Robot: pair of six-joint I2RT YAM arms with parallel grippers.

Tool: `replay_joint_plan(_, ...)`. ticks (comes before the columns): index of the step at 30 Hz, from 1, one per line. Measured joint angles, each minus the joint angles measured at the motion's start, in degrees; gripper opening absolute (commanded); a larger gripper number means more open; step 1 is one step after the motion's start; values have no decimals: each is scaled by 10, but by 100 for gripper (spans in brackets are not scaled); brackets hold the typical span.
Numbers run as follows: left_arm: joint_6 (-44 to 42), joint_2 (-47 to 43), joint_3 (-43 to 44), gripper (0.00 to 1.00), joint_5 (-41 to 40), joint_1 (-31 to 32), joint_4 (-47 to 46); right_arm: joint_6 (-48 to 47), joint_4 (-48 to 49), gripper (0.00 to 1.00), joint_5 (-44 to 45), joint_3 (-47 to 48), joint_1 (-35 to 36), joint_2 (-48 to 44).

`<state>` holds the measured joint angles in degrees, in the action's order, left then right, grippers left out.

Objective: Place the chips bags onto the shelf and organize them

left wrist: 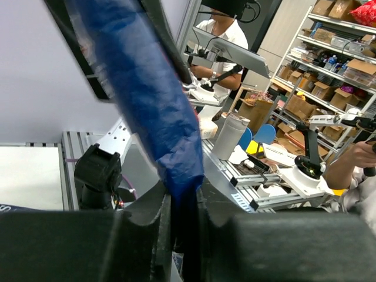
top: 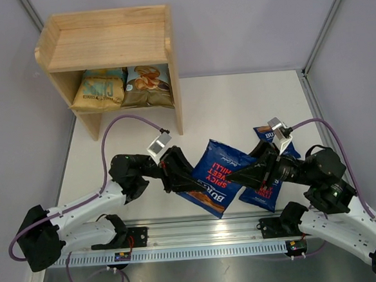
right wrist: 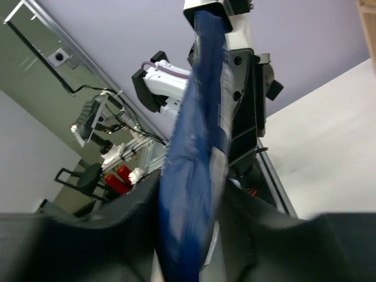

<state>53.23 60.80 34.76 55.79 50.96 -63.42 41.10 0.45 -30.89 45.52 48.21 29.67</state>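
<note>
A dark-blue "Burts" chips bag hangs above the table between my two grippers. My left gripper is shut on its left edge, and my right gripper is closing on its right edge. In the left wrist view the bag runs up from the closed jaws. In the right wrist view the bag fills the gap between the jaws. A second dark-blue bag lies on the table, partly under my right arm. The pale wood shelf stands at the far left. Its lower tier holds the yellow-tan bag and the brown bag. A third dark-blue bag lies on the table, behind the second.
The shelf's top tier is bare. A grey wall runs behind the table, and a metal rail lies at the near edge by the arm bases. White table surface lies between the shelf and the grippers.
</note>
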Motion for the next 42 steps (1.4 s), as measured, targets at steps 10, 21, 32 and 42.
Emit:
replay_joint_plan(10, -123, -119, 11, 99, -102, -1, 195, -8, -35, 14, 124, -1, 0, -59)
replay_joint_plan(21, -126, -126, -100, 99, -296, 33, 103, 13, 96, 14, 169, -39, 0, -50)
replay_joint_plan(32, -89, -49, -100, 90, -329, 65, -64, 30, 207, 14, 169, -72, 0, 5)
replay_joint_plan(42, -77, -47, -93, 10, -386, 68, -73, 40, 263, 41, 183, -107, 0, 9)
